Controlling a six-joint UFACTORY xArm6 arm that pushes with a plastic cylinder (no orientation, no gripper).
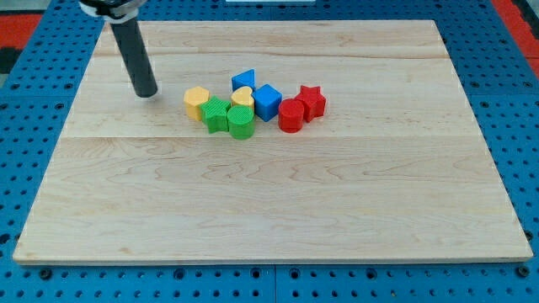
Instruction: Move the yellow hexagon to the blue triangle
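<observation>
The yellow hexagon [196, 102] sits at the left end of a cluster of blocks near the board's middle top. The blue triangle [243, 80] lies at the cluster's top, up and to the right of the hexagon. A yellow heart [242, 97] lies just below the triangle, and a green star [216, 114] touches the hexagon's lower right. My tip [146, 93] rests on the board to the left of the hexagon, apart from it by about one block width.
A green cylinder [241, 123], a blue cube [267, 102], a red cylinder [291, 116] and a red star [311, 101] complete the cluster. The wooden board [269, 202] lies on a blue perforated table.
</observation>
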